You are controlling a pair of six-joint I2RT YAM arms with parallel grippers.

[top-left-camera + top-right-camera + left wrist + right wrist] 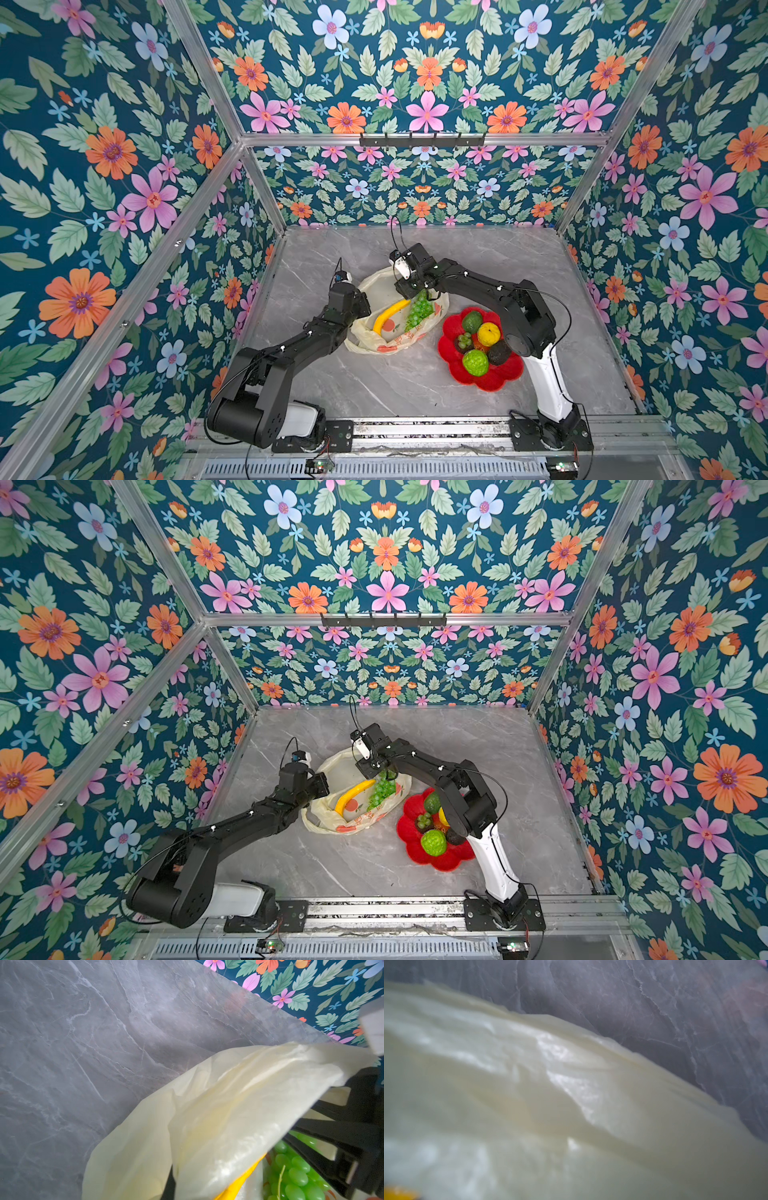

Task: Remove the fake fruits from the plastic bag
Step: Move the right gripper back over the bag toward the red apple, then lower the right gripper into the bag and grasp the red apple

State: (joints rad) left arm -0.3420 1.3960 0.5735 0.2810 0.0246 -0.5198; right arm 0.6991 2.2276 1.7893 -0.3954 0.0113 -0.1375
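Both top views are bright and evenly lit, sharp across the table (415,386), with only soft, faint shadows under the arms. The right wrist view is badly out of focus, and the plastic bag (529,1095) shows white glare patches. The left wrist view is sharper.

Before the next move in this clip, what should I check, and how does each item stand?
1. Bag mouth held open by left gripper, shut on its rim: ok.
2. Banana and grapes out of bag: not ok, both inside.
3. Right gripper over grapes: ok.
4. Right gripper's hold on grapes: cannot tell.
5. Free room on plate: ok, bare red near its edge.
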